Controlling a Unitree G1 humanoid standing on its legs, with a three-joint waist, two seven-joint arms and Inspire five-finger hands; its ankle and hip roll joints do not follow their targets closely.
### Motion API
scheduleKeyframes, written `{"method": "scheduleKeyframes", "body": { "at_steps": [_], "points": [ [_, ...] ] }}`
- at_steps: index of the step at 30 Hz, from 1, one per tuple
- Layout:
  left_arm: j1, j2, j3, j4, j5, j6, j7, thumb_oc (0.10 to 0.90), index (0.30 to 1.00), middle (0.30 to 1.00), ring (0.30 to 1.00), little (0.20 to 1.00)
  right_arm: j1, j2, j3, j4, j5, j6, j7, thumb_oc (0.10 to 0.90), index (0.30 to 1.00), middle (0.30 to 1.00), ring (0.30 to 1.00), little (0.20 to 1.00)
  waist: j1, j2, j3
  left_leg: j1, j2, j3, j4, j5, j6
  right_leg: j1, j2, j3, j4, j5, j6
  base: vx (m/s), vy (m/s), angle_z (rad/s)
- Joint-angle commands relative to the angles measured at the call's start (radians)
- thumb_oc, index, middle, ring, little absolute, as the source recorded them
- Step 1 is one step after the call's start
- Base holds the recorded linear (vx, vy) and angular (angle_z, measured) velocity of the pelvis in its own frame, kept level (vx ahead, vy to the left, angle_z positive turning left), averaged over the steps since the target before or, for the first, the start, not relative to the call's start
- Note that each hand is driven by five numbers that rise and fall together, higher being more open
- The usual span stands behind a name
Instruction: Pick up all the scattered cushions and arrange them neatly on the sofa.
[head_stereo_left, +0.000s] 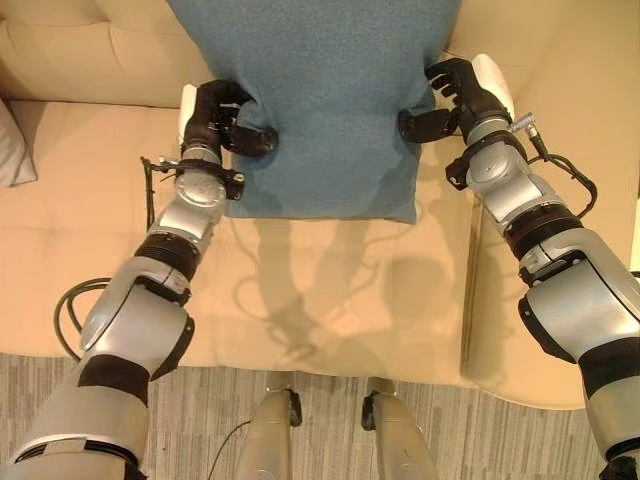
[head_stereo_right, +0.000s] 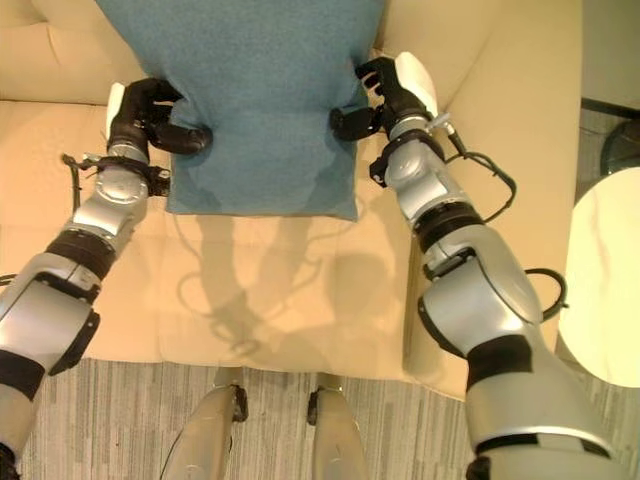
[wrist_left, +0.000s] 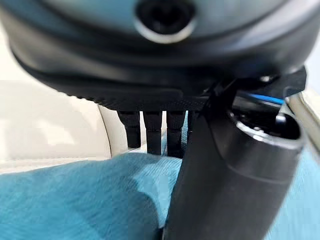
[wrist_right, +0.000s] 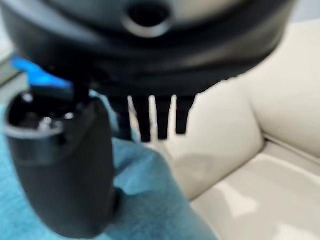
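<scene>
Nearest the lens in the left wrist view, the left hand (wrist_left: 220, 165) pinches the teal cushion (head_stereo_left: 315, 100) — thumb on the front, fingers (wrist_left: 152, 132) behind its edge. The right hand (wrist_right: 60, 175) grips the opposite side likewise. In the head views, the cushion fills the upper centre, held upright between the 2 hands against the backrest of the cream sofa (head_stereo_left: 330, 300). A grey cushion (head_stereo_left: 12, 145) peeks in at the left edge — on the seat.

Silver-grey arms, dark hands, blk cables
</scene>
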Motion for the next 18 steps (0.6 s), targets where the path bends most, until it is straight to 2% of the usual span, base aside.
{"method": "scheduleKeyframes", "body": {
  "at_steps": [1, 3, 5, 6, 8, 9, 10, 11, 12, 13, 15, 16, 17, 18],
  "points": [
    [-0.123, 0.048, 0.085, 0.034, -0.132, -0.091, 0.048, 0.800, 0.900, 0.900, 0.900, 0.900, -0.032, -0.054, 0.015, 0.041, 0.013, 0.000, -0.017, 0.800, 0.900, 0.900, 0.900, 0.900, 0.017, 0.045, -0.028, 0.108, -0.011, -0.024, 0.009, -0.124, -0.072, 0.058, -0.003, 0.012, 0.109, -0.121, 0.062, 0.00, -0.032, 0.00],
    [-0.040, 0.120, 0.179, -0.140, -0.237, -0.149, 0.069, 0.800, 0.900, 0.900, 0.900, 0.900, 0.054, -0.113, -0.025, -0.066, 0.001, -0.001, -0.032, 0.800, 0.900, 0.900, 0.900, 0.900, 0.022, 0.051, -0.030, 0.120, -0.010, -0.027, 0.009, -0.123, -0.070, 0.070, -0.001, 0.009, 0.112, -0.129, 0.057, 0.00, 0.000, 0.00],
    [0.040, 0.163, 0.236, -0.235, -0.270, -0.172, 0.073, 0.800, 0.900, 0.900, 0.900, 0.900, 0.128, -0.155, -0.099, -0.152, -0.010, -0.009, -0.064, 0.800, 0.900, 0.900, 0.900, 0.900, 0.024, 0.055, -0.031, 0.134, -0.009, -0.026, 0.012, -0.134, -0.068, 0.079, -0.002, 0.007, 0.117, -0.138, 0.056, 0.00, 0.000, 0.00],
    [0.043, 0.163, 0.236, -0.238, -0.269, -0.172, 0.074, 0.800, 0.900, 0.900, 0.900, 0.900, 0.132, -0.155, -0.101, -0.156, -0.011, -0.007, -0.065, 0.800, 0.900, 0.900, 0.900, 0.900, 0.024, 0.055, -0.033, 0.131, -0.009, -0.026, 0.010, -0.128, -0.068, 0.077, -0.002, 0.008, 0.116, -0.133, 0.056, -0.01, 0.004, 0.04],
    [0.119, 0.205, 0.288, -0.296, -0.281, -0.181, 0.060, 0.800, 0.900, 0.900, 0.900, 0.900, 0.200, -0.204, -0.173, -0.200, -0.049, -0.004, -0.095, 0.800, 0.900, 0.900, 0.900, 0.900, 0.024, 0.058, -0.037, 0.143, -0.007, -0.027, 0.013, -0.139, -0.066, 0.086, -0.003, 0.008, 0.120, -0.145, 0.055, 0.01, 0.011, 0.05],
    [0.213, 0.223, 0.337, -0.342, -0.311, -0.189, 0.040, 0.800, 0.900, 0.900, 0.900, 0.900, 0.264, -0.219, -0.262, -0.265, -0.020, -0.021, -0.122, 0.800, 0.900, 0.900, 0.900, 0.900, 0.023, 0.061, -0.040, 0.148, -0.004, -0.022, 0.013, -0.138, -0.063, 0.091, -0.004, 0.012, 0.119, -0.146, 0.051, 0.00, 0.000, 0.00],
    [0.272, 0.217, 0.363, -0.375, -0.318, -0.188, 0.030, 0.800, 0.900, 0.900, 0.900, 0.900, 0.322, -0.214, -0.320, -0.314, 0.001, -0.027, -0.138, 0.800, 0.900, 0.900, 0.900, 0.900, 0.021, 0.060, -0.046, 0.153, -0.003, -0.020, 0.013, -0.140, -0.062, 0.094, -0.004, 0.013, 0.119, -0.148, 0.050, 0.00, 0.000, 0.00],
    [0.274, 0.217, 0.362, -0.377, -0.318, -0.188, 0.031, 0.800, 0.900, 0.900, 0.900, 0.900, 0.325, -0.214, -0.321, -0.316, 0.000, -0.026, -0.139, 0.800, 0.900, 0.900, 0.900, 0.900, 0.021, 0.059, -0.048, 0.153, -0.003, -0.020, 0.013, -0.140, -0.062, 0.094, -0.004, 0.013, 0.118, -0.148, 0.050, 0.02, 0.024, -0.06],
    [0.367, 0.188, 0.425, -0.409, -0.302, -0.188, 0.038, 0.800, 0.900, 0.900, 0.900, 0.900, 0.420, -0.210, -0.434, -0.399, -0.004, -0.062, -0.194, 0.800, 0.900, 0.900, 0.900, 0.900, 0.016, 0.064, -0.050, 0.167, -0.002, -0.018, 0.013, -0.148, -0.058, 0.102, -0.003, 0.018, 0.122, -0.157, 0.046, 0.04, 0.037, -0.06],
    [0.426, 0.151, 0.439, -0.449, -0.274, -0.190, 0.060, 0.800, 0.900, 0.900, 0.900, 0.900, 0.484, -0.222, -0.489, -0.458, -0.132, -0.044, -0.281, 0.800, 0.900, 0.900, 0.900, 0.900, 0.018, 0.065, -0.059, 0.174, -0.003, -0.019, 0.014, -0.152, -0.057, 0.112, -0.002, 0.016, 0.123, -0.163, 0.046, 0.07, 0.041, -0.02],
    [0.503, 0.119, 0.478, -0.481, -0.206, -0.193, 0.080, 0.800, 0.900, 0.900, 0.900, 0.900, 0.602, -0.259, -0.568, -0.567, -0.309, -0.039, -0.358, 0.800, 0.900, 0.900, 0.900, 0.900, 0.016, 0.066, -0.074, 0.192, -0.002, -0.018, 0.014, -0.159, -0.055, 0.134, -0.001, 0.010, 0.120, -0.171, 0.045, 0.06, 0.008, 0.02],
    [0.555, 0.098, 0.508, -0.508, -0.176, -0.202, 0.100, 0.800, 0.900, 0.900, 0.900, 0.900, 0.649, -0.263, -0.620, -0.599, -0.338, -0.034, -0.387, 0.800, 0.900, 0.900, 0.900, 0.900, 0.014, 0.064, -0.082, 0.207, 0.000, -0.019, 0.016, -0.171, -0.054, 0.150, 0.000, 0.006, 0.120, -0.180, 0.045, 0.00, 0.000, 0.00],
    [0.561, 0.095, 0.506, -0.516, -0.171, -0.200, 0.104, 0.800, 0.900, 0.900, 0.900, 0.900, 0.662, -0.262, -0.627, -0.609, -0.341, -0.031, -0.386, 0.800, 0.900, 0.900, 0.900, 0.900, 0.016, 0.064, -0.085, 0.205, -0.001, -0.020, 0.013, -0.164, -0.054, 0.148, 0.000, 0.006, 0.117, -0.174, 0.045, 0.09, -0.012, 0.01],
    [0.662, 0.046, 0.548, -0.571, -0.155, -0.201, 0.103, 0.800, 0.900, 0.900, 0.900, 0.900, 0.766, -0.256, -0.683, -0.650, -0.385, -0.015, -0.401, 0.800, 0.900, 0.900, 0.900, 0.900, 0.014, 0.062, -0.108, 0.232, -0.001, -0.019, 0.012, -0.174, -0.049, 0.181, 0.001, 0.002, 0.107, -0.178, 0.046, 0.07, -0.018, -0.01]
  ]
}}
